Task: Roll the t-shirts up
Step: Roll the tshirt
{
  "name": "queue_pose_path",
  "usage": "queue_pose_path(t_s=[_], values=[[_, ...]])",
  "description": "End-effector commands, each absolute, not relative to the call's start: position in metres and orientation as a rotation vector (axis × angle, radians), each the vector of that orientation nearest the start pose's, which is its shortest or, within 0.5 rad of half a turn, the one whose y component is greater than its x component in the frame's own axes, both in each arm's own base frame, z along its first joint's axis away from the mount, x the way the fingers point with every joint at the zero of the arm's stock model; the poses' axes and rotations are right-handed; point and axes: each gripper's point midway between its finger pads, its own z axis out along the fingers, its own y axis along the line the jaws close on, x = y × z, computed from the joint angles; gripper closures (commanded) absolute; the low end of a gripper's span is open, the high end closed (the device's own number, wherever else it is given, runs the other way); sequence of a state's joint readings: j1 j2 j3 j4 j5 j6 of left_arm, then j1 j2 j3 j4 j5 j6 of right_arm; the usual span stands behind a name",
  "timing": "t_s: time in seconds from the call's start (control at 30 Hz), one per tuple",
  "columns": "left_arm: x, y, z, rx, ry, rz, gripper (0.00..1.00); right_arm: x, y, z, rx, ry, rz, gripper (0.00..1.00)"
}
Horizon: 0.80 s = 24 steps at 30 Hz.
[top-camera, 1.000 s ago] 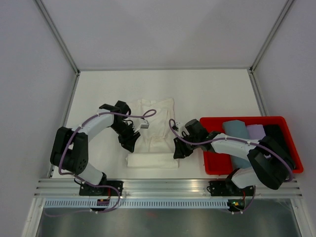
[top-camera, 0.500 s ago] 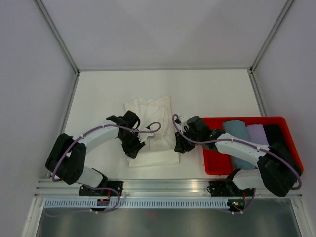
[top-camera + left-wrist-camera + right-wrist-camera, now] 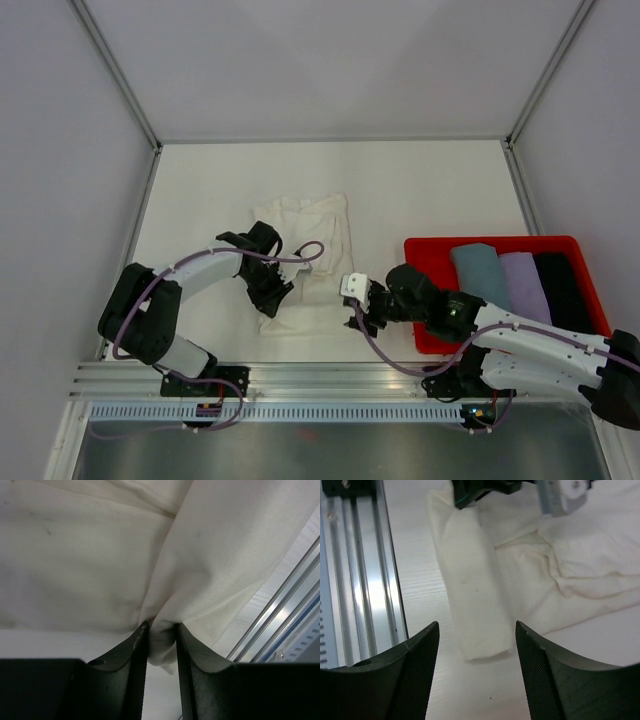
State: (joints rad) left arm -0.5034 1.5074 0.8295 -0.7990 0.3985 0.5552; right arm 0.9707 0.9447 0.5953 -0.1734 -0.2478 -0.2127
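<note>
A cream-white t-shirt point(image 3: 318, 240) lies flat on the white table between the arms, with its near edge rolled into a low band point(image 3: 305, 318). My left gripper point(image 3: 272, 292) is shut on a fold of the t-shirt point(image 3: 165, 580) at its left near side; cloth is pinched between the black fingers point(image 3: 136, 655). My right gripper point(image 3: 360, 320) is open and empty, well above the table just off the right end of the roll. In the right wrist view the roll's end point(image 3: 482, 630) lies between the spread fingers point(image 3: 417, 670).
A red bin point(image 3: 428, 342) at the right holds folded teal point(image 3: 478, 265), lilac point(image 3: 525, 275) and black point(image 3: 562, 275) garments. An aluminium rail point(image 3: 330, 378) runs along the near table edge, close to both grippers. White walls enclose the table.
My right gripper has risen above the shirt's right edge and now faces the roll's end. My left gripper has stayed on the shirt's left near part.
</note>
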Motion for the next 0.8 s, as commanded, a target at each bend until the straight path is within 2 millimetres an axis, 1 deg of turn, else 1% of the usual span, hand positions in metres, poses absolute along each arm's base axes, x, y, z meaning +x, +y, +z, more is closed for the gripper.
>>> queue_pose_path(t_s=[0.0, 0.03, 0.07, 0.1, 0.13, 0.17, 0.23, 0.27, 0.3, 0.37, 0.43, 0.47, 0.53, 0.6, 0.67, 0.7, 0.73, 0.77], values=[[0.184, -0.149, 0.027, 1.487, 2.503, -0.584, 0.67, 0.146, 0.265, 0.121, -1.644, 1.452, 0.441, 0.31], [0.184, -0.148, 0.029, 1.504, 2.485, -0.582, 0.66, 0.143, 0.26, 0.104, -1.709, 1.468, 0.415, 0.31], [0.185, -0.148, 0.036, 1.503, 2.456, -0.576, 0.66, 0.14, 0.255, 0.093, -1.751, 1.484, 0.398, 0.31], [0.184, -0.15, 0.039, 1.505, 2.438, -0.595, 0.66, 0.143, 0.251, 0.085, -1.781, 1.481, 0.35, 0.31], [0.182, -0.151, 0.042, 1.511, 2.427, -0.611, 0.64, 0.142, 0.246, 0.068, -1.819, 1.503, 0.308, 0.3], [0.18, -0.153, 0.046, 1.509, 2.423, -0.628, 0.64, 0.15, 0.253, 0.071, -1.785, 1.477, 0.275, 0.29], [0.177, -0.155, 0.049, 1.503, 2.421, -0.651, 0.63, 0.157, 0.259, 0.067, -1.785, 1.461, 0.209, 0.28], [0.175, -0.153, 0.048, 1.504, 2.43, -0.652, 0.63, 0.161, 0.266, 0.071, -1.764, 1.445, 0.209, 0.28], [0.174, -0.152, 0.046, 1.509, 2.44, -0.65, 0.64, 0.162, 0.269, 0.067, -1.775, 1.455, 0.202, 0.27], [0.168, -0.148, 0.04, 1.527, 2.46, -0.648, 0.64, 0.16, 0.275, 0.065, -1.792, 1.443, 0.195, 0.27], [0.167, -0.141, 0.038, 1.551, 2.468, -0.616, 0.64, 0.153, 0.277, 0.055, -1.847, 1.43, 0.176, 0.27], [0.162, -0.137, 0.038, 1.561, 2.476, -0.619, 0.64, 0.15, 0.276, 0.051, -1.871, 1.427, 0.167, 0.27], [0.162, -0.134, 0.04, 1.568, 2.449, -0.606, 0.64, 0.144, 0.277, 0.042, -1.904, 1.426, 0.142, 0.27], [0.163, -0.132, 0.04, 1.574, 2.447, -0.59, 0.64, 0.146, 0.274, 0.035, -1.909, 1.454, 0.106, 0.28], [0.168, -0.13, 0.039, 1.568, 2.457, -0.565, 0.64, 0.149, 0.274, 0.032, -1.884, 1.482, 0.084, 0.28], [0.17, -0.13, 0.04, 1.562, 2.458, -0.561, 0.64, 0.149, 0.273, 0.027, -1.898, 1.493, 0.078, 0.29], [0.172, -0.128, 0.04, 1.556, 2.462, -0.553, 0.64, 0.15, 0.276, 0.027, -1.892, 1.503, 0.08, 0.3], [0.176, -0.128, 0.042, 1.553, 2.453, -0.542, 0.64, 0.15, 0.276, 0.026, -1.885, 1.521, 0.082, 0.35]])
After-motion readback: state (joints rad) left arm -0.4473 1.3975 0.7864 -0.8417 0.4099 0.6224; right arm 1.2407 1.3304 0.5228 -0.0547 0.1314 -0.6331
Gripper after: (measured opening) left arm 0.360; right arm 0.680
